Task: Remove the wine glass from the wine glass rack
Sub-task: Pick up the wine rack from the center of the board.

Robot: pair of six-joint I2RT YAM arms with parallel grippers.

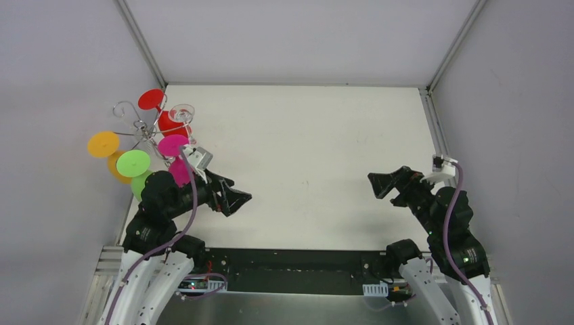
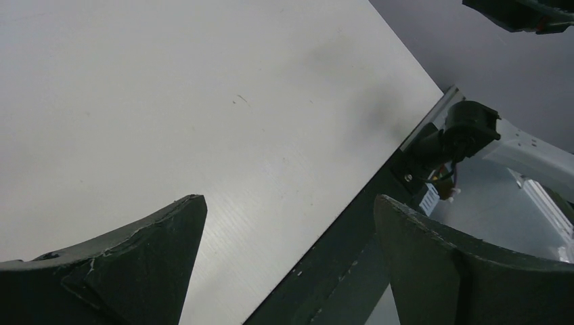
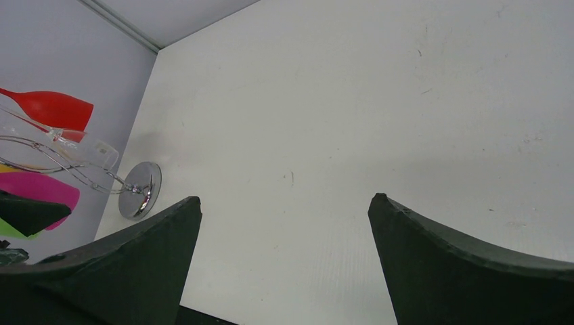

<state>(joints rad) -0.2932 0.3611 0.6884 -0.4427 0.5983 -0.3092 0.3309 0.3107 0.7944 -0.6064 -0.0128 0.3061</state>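
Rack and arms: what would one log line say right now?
rack: far left, glasses hanging | left gripper: open, empty | right gripper: open, empty

Wine glass rack point(image 1: 139, 127): a chrome wire stand with scroll-ended arms, upright at the table's far left edge, close to the left wall. The right wrist view shows its round mirrored base point(image 3: 140, 189) resting flat on the white surface. Five stemmed glasses hang inverted from the arms, feet uppermost: red glass point(image 1: 151, 99) on the far side, clear glass point(image 1: 181, 112) to the right, magenta glass point(image 1: 173, 145) near right, green glass point(image 1: 133, 163) nearest, orange glass point(image 1: 103, 144) to the left.
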